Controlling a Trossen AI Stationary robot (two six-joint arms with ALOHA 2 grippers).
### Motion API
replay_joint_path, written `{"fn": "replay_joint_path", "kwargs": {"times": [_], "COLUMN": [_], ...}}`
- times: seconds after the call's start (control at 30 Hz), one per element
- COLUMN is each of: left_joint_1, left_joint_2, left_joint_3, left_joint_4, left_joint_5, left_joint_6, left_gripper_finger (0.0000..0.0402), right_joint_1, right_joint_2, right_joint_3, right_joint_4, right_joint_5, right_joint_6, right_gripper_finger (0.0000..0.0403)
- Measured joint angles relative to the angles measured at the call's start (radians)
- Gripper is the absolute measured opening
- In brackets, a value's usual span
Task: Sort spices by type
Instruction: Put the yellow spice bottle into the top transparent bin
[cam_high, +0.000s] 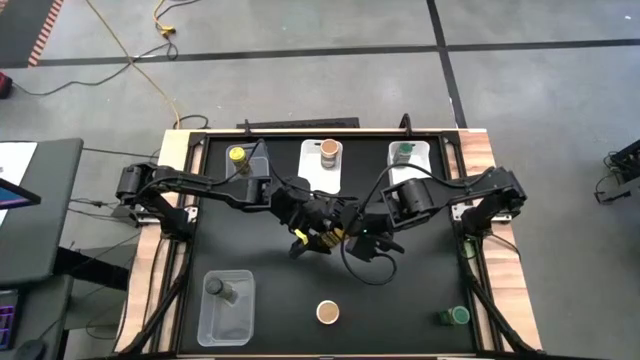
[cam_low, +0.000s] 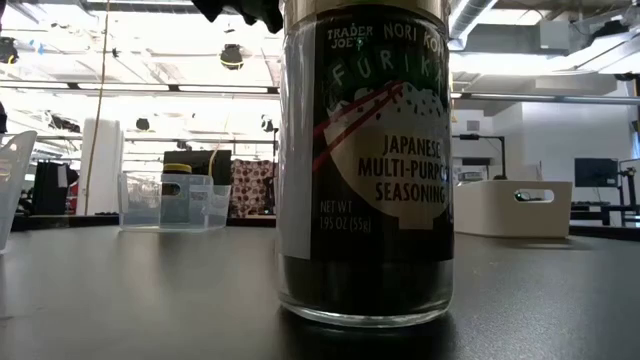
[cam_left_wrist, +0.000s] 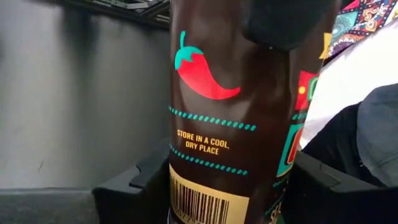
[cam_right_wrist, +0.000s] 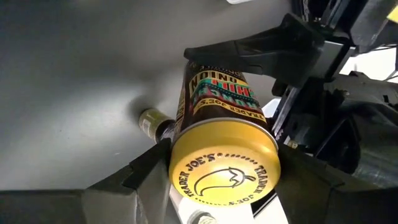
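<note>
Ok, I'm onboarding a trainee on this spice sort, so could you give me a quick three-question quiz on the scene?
1. Which jars stand loose on the table, in no bin?
A) a yellow and a grey one
B) the tan-topped jar and the green-topped jar
C) two yellow ones
2. True or false: the clear bin at the table's near left holds no jar.
3. Fill in: the yellow-lidded jar at mid-table sits between the fingers of ____ grippers.

Key: 1 B. 2 False, a grey-topped jar stands in it. 3 Both, the left gripper and the right gripper.
</note>
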Motion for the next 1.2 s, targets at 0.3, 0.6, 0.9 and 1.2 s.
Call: {"fn": "replay_joint_path", "kwargs": {"times": [0.3,0.6,0.9,1.2], "left_joint_1": [0.001,0.001,0.001,0.001], "left_joint_2": [0.000,0.000,-0.002,0.003], "left_joint_3": [0.000,0.000,0.000,0.004], "left_joint_4": [0.001,0.002,0.005,0.044], "left_joint_5": [-0.005,-0.005,-0.054,-0.137], "left_joint_6": [0.000,0.000,0.000,0.065], "left_gripper_finger": [0.0224,0.0221,0.0221,0.0221], "right_joint_1": [0.000,0.000,0.001,-0.008], "right_joint_2": [0.000,0.000,-0.023,-0.120], "right_joint_3": [0.000,0.000,0.000,-0.004], "right_joint_4": [-0.006,-0.005,-0.014,-0.177], "right_joint_5": [0.004,0.005,0.107,0.025], "right_joint_6": [0.014,0.023,0.054,0.630], "right_gripper_finger": [0.0265,0.0278,0.0339,0.0351]}}
